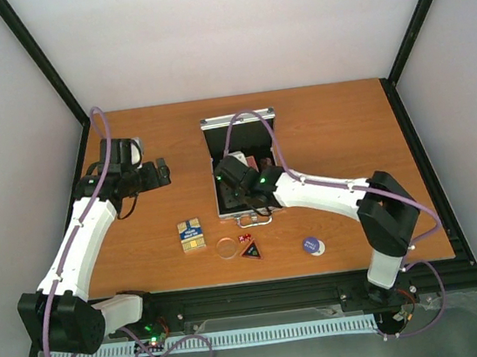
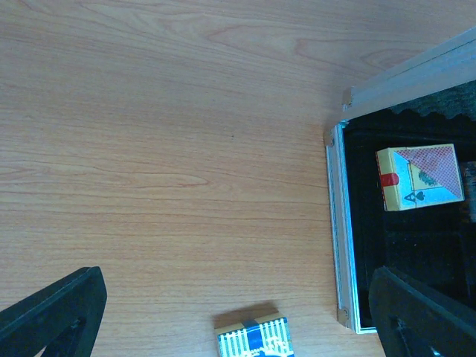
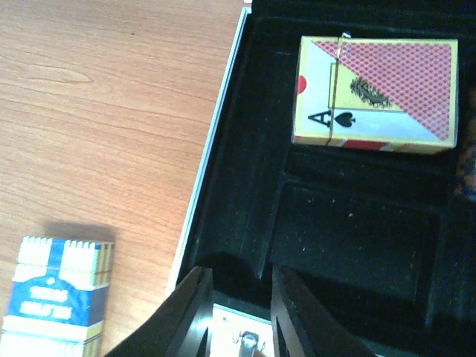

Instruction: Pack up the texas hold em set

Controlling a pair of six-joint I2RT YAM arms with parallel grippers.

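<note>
The silver case (image 2: 338, 230) was seen lying open at the middle of the wooden table (image 1: 329, 131), its lid raised at the far side. The pink deck (image 3: 375, 93) was lodged flat in a far compartment of the black lining; the compartment nearer the camera was seen bare.

The right gripper (image 3: 240, 286) was held over the case's near edge, its fingers (image 3: 192, 312) standing close together on either side of a silver fitting. Whether that fitting was actually clamped could not be told. In the top view much of the case's interior was hidden by the right arm (image 1: 319, 190), and the lid was crossed by a purple cable (image 1: 252, 115).

The left gripper (image 1: 165, 172) was held wide open and empty above bare table, left of the case.

The other pieces were left outside, in front of the case: the blue-yellow deck (image 1: 191, 235) to the left, then the clear disc (image 1: 227, 248), the red dice (image 1: 245, 239) touching the black triangle (image 1: 251, 251), and the blue disc (image 1: 313, 245) well apart on the right.
</note>
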